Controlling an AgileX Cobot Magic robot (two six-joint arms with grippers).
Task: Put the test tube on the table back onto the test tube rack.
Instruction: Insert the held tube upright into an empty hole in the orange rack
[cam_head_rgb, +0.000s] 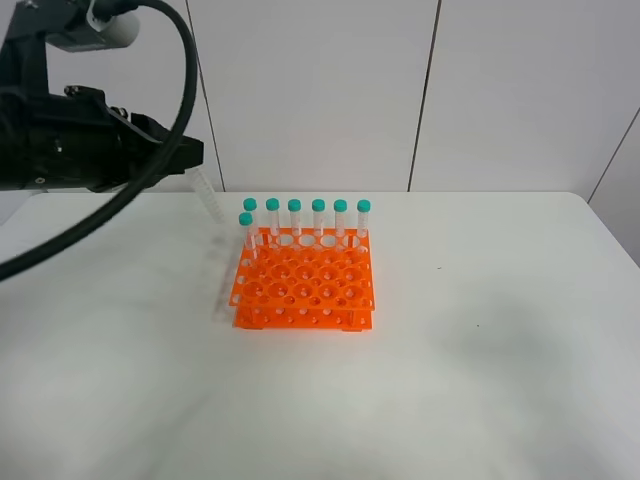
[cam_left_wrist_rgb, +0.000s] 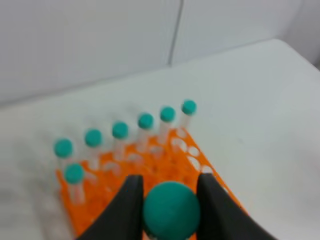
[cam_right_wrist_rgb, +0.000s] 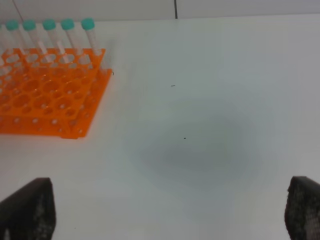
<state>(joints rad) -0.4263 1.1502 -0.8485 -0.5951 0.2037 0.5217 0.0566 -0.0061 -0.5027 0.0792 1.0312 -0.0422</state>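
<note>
My left gripper (cam_head_rgb: 190, 155) hangs above the table (cam_head_rgb: 480, 380), up and to the left of the orange test tube rack (cam_head_rgb: 305, 282). It is shut on the test tube (cam_head_rgb: 207, 198), whose clear body slants down toward the rack's back left corner. In the left wrist view the tube's teal cap (cam_left_wrist_rgb: 171, 210) sits between the two dark fingers (cam_left_wrist_rgb: 127, 207), with the rack (cam_left_wrist_rgb: 100, 200) below. Several teal-capped tubes (cam_head_rgb: 318, 215) stand along the rack's back row, and one (cam_head_rgb: 246, 232) stands in the second row at the left. My right gripper (cam_right_wrist_rgb: 166, 202) is open and empty above bare table; the exterior view does not show it.
The rack (cam_right_wrist_rgb: 50, 95) lies off to one side of the right gripper. A white panelled wall (cam_head_rgb: 320, 90) stands behind the table's far edge. White tabletop (cam_right_wrist_rgb: 210, 100) spreads to the right of and in front of the rack.
</note>
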